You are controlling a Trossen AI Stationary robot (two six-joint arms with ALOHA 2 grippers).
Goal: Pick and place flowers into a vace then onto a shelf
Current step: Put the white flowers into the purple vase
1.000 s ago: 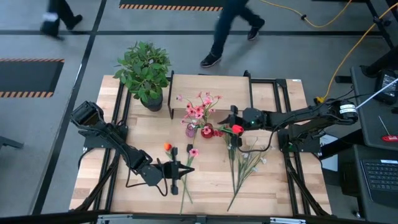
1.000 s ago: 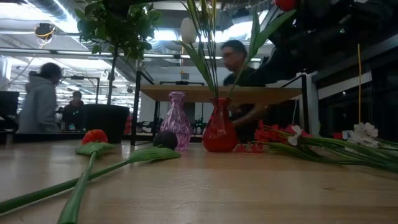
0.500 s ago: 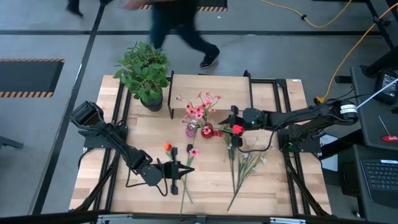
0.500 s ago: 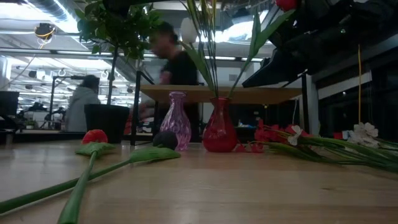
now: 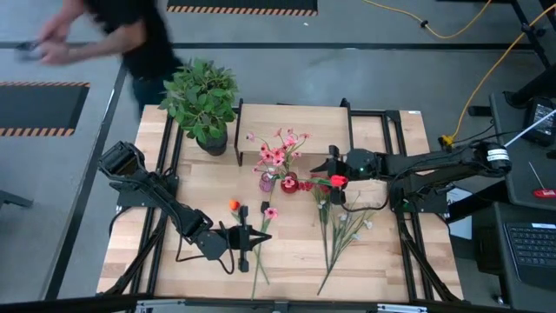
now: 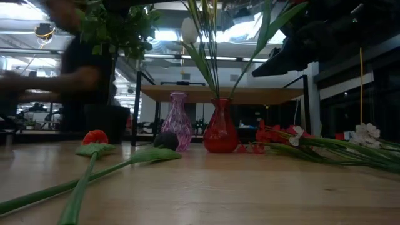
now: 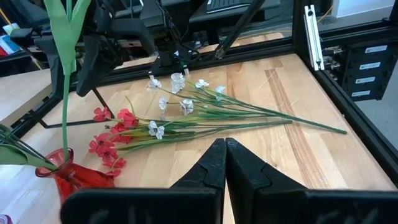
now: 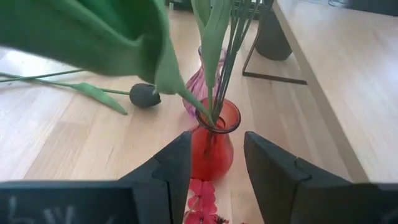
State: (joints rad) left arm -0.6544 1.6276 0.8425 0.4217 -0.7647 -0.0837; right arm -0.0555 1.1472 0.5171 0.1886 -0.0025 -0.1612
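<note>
At the back of the counter (image 5: 382, 261) stood the shelf (image 5: 295, 117). We held the right gripper (image 5: 334, 181) spread beside the red vase (image 5: 289, 183) of flowers (image 5: 276, 155); brushing it risked tipping. Left gripper (image 5: 261, 236) stayed pressed together.

Robotics lab; floor hazard tape (image 5: 239, 9); cables (image 5: 439, 30)

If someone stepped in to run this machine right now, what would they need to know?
Left gripper: shut, empty, well above the front of the table by two loose flowers.
Right gripper: fingers open, just to the right of the red vase.
Done: several stems stand in the red vase.
Left: a bunch of flowers lies on the table; the pink vase looks empty; the shelf holds nothing yet.
</note>
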